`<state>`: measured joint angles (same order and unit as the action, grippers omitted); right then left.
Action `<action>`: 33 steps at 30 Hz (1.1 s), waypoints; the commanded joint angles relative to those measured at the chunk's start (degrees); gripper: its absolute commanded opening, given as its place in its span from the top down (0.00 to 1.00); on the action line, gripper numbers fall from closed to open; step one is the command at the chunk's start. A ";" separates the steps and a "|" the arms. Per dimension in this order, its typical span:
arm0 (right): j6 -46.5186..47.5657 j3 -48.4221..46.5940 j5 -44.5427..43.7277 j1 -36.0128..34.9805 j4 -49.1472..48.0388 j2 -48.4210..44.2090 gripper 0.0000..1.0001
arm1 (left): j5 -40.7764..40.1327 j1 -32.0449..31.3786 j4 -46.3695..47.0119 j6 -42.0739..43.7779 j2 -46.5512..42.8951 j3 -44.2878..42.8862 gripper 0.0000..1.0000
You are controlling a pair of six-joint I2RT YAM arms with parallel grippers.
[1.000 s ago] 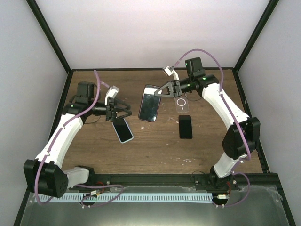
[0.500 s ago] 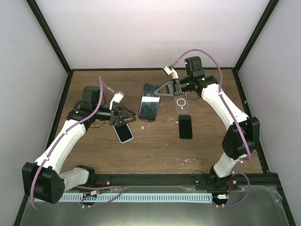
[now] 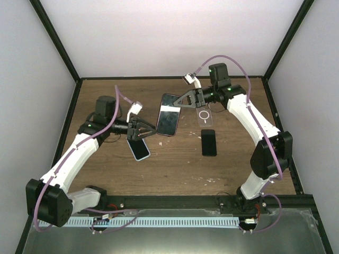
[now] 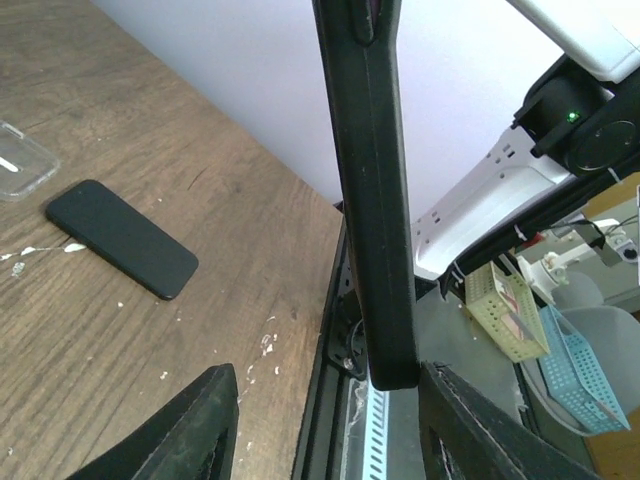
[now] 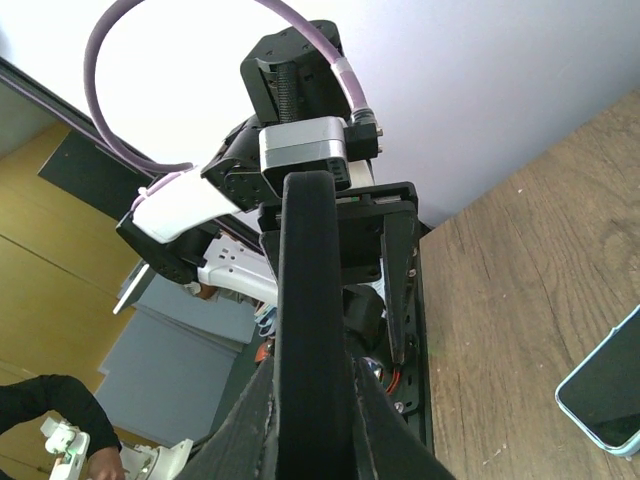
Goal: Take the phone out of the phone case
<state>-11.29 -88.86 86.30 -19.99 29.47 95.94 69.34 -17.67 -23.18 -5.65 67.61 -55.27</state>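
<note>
— What has moved on your end?
— My left gripper (image 3: 152,131). A second ago it hung over the blue-edged phone (image 3: 139,148) lying on the table (image 3: 175,169). Now it has swung right, toward the cased phone (image 3: 168,117), jaws spread wide.
— And that phone?
— Off the table, tilted, pinched near its top edge by my right gripper (image 3: 181,101), which has barely shifted. On my left wrist view I see it edge-on, standing between my spread fingers (image 4: 195,430), apparently not yet touched.
— Meaning?
— I judge the second grip comes next: close on the lower end, then peel the case away. Nothing looks separated yet.
</note>
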 commanded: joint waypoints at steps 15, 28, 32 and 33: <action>-1.89 -0.26 10.55 -0.48 -2.89 -4.42 0.99 | -9.97 -0.17 -0.44 2.55 1.38 0.88 0.57; -3.46 -0.54 11.93 -0.54 -4.16 -5.33 0.99 | -16.47 2.44 -6.56 9.27 3.63 3.40 0.57; -3.25 -0.35 11.64 -0.47 -4.17 -5.25 0.99 | -16.16 3.93 -8.95 11.85 3.36 3.04 0.56; -3.24 -0.27 11.61 -0.46 -4.16 -5.17 0.99 | -14.96 4.12 -9.53 12.72 2.89 2.79 0.54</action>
<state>-13.17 -87.94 85.36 -20.25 26.48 93.34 54.30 -14.46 -29.12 2.50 71.61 -51.99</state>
